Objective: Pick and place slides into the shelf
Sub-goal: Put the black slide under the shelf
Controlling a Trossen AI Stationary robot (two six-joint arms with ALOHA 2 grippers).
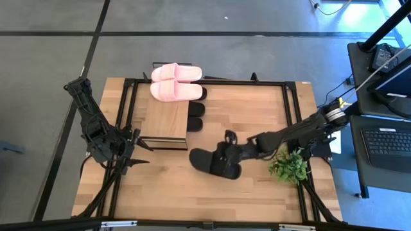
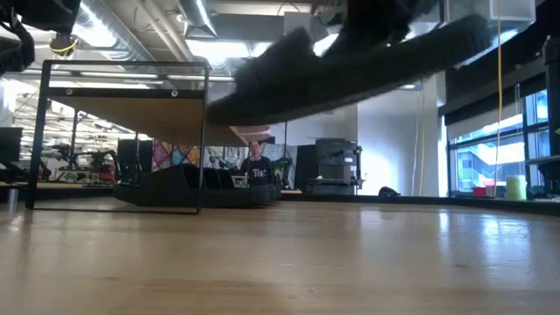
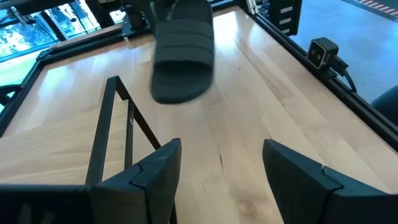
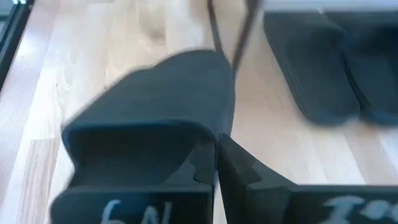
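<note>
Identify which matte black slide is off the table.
The matte black slide pinched in the right gripper, held above the tabletop near the front. The other black slides lie under the wood-topped shelf.

Two dark jointed arms (white handwritten marks on right hand (image 4: 214, 163)).

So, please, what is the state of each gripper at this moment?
Left gripper: open, holding nothing, beside the shelf.
Right gripper: closed on a black slide, lifted above the table.
</note>
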